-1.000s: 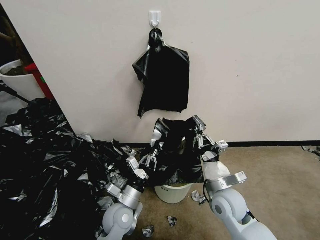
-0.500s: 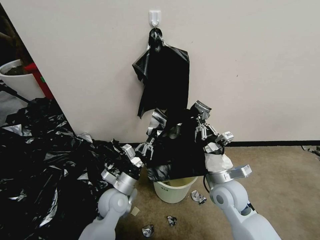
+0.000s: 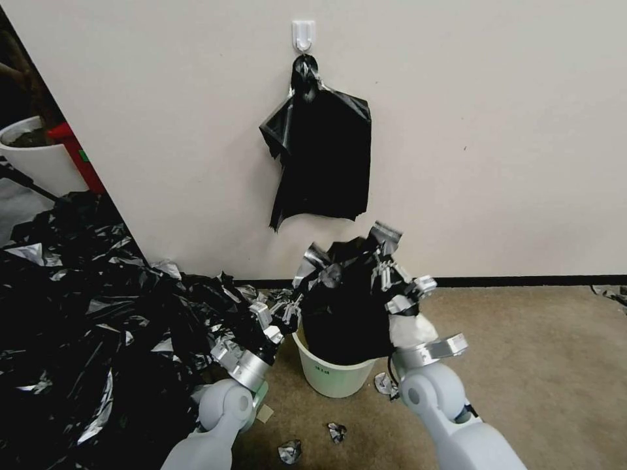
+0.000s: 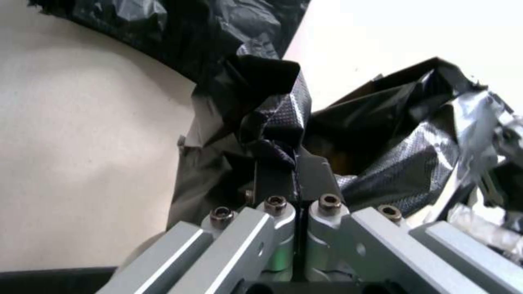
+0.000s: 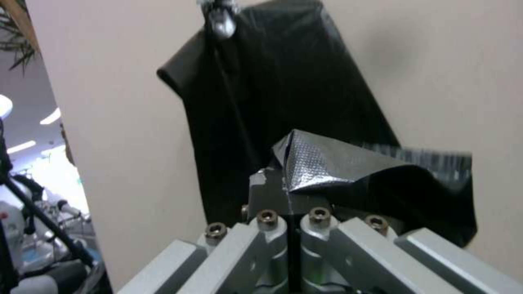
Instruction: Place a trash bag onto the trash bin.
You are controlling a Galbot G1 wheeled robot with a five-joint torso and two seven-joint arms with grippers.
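Observation:
The trash bag (image 3: pixel 346 307), thin glossy black plastic, hangs between my two grippers with its lower part inside the cream-white trash bin (image 3: pixel 333 378) on the floor by the wall. My left gripper (image 3: pixel 292 305) is shut on the bag's left edge just above the bin's rim; the left wrist view has its fingers (image 4: pixel 278 175) pressed together on a fold of the bag (image 4: pixel 272 118). My right gripper (image 3: pixel 381 273) is shut on the bag's right top edge, higher up. In the right wrist view a silvery flap of the bag (image 5: pixel 332 163) sticks out of the closed fingers (image 5: pixel 267 192).
A sheaf of black bags (image 3: pixel 321 156) hangs from a white wall hook (image 3: pixel 303 34) right above the bin. A big heap of black plastic sheeting (image 3: pixel 98 313) covers the floor to the left. Small scraps (image 3: pixel 336 432) lie before the bin. A white pot (image 3: pixel 32 156) stands far left.
Both grippers first lifted the bag above the bin, then came down with it. Its bottom now sits inside the bin. The left gripper has moved closer to the rim.

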